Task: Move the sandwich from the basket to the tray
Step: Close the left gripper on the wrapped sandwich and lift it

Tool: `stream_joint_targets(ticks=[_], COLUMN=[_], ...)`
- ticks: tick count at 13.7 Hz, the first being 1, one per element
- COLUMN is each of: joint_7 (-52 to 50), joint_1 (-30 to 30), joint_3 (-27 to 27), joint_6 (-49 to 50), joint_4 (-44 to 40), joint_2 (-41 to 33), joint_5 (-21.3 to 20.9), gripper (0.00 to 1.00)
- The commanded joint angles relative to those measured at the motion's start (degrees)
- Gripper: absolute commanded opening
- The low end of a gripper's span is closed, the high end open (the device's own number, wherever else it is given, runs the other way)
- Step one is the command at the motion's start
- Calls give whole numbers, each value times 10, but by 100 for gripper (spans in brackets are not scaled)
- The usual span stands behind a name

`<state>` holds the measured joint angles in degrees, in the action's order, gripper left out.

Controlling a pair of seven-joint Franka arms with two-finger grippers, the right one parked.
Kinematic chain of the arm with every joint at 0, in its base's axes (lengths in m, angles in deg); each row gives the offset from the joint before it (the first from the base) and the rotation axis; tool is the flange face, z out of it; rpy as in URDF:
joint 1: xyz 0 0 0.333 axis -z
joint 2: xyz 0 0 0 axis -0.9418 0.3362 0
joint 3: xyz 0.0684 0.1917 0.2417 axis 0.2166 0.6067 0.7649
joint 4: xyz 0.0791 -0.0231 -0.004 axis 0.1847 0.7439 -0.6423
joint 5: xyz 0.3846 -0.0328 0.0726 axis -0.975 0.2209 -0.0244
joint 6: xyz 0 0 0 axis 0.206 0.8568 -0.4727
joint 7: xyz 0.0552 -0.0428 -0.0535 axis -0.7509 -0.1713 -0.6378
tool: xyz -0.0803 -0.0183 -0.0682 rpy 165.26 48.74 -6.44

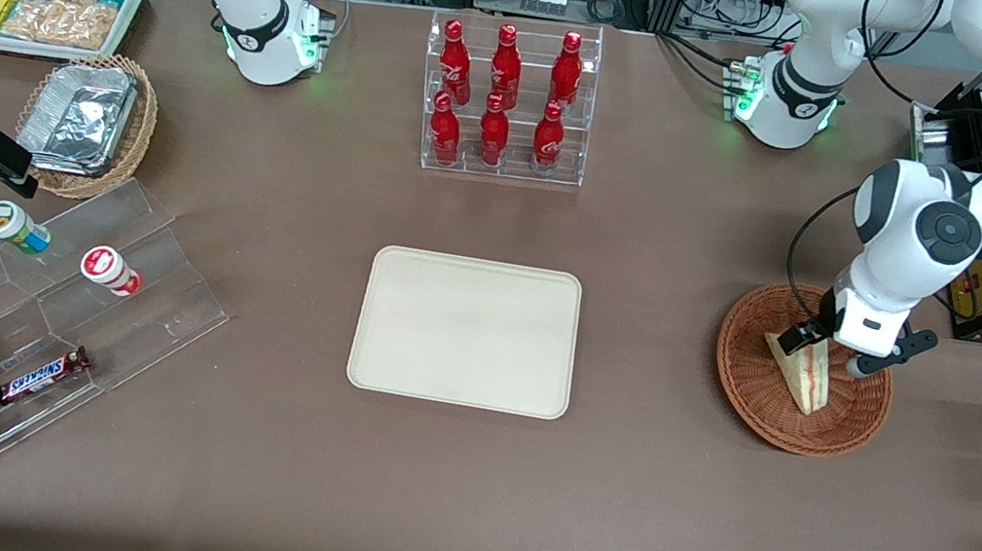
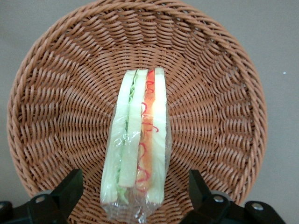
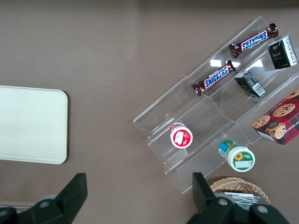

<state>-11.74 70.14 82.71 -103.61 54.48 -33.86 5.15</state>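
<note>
The sandwich (image 1: 802, 374), a wrapped wedge of white bread with a red and green filling stripe, lies in the reddish-brown wicker basket (image 1: 745, 380) toward the working arm's end of the table. In the left wrist view the sandwich (image 2: 139, 140) lies in the middle of the basket (image 2: 56, 116). My left gripper (image 1: 833, 354) hangs just above the basket over the sandwich's end farther from the front camera. Its fingers (image 2: 70, 189) are open, one on each side of the sandwich, not touching it. The cream tray (image 1: 466, 331) lies empty at the table's middle and shows in the right wrist view (image 3: 32, 123).
A clear rack of red bottles (image 1: 507, 101) stands farther from the front camera than the tray. Toward the parked arm's end are a clear stepped shelf (image 1: 51, 314) with snack bars and cups, a tan basket with a foil container (image 1: 86, 123) and a white bin of snacks (image 1: 50, 9).
</note>
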Motion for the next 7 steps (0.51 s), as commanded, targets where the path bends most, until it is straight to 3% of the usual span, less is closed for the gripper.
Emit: stream_joint_targets(ticks=[1, 2, 4, 5, 6, 7], joint_7=[-5, -5, -4, -3, -1, -1], joint_1=[-7, -7, -9, -14, -14, -15], joint_3=[-5, -5, -4, -4, -4, -4], joint_6=[-16, -16, -15, -15, -13, -9], joint_4=[4, 6, 10, 11, 12, 11], joint_2=[9, 10, 10, 9, 8, 6], joint_5=[-14, -14, -14, -14, -15, -17], gripper=[99, 81, 33, 15, 2, 0])
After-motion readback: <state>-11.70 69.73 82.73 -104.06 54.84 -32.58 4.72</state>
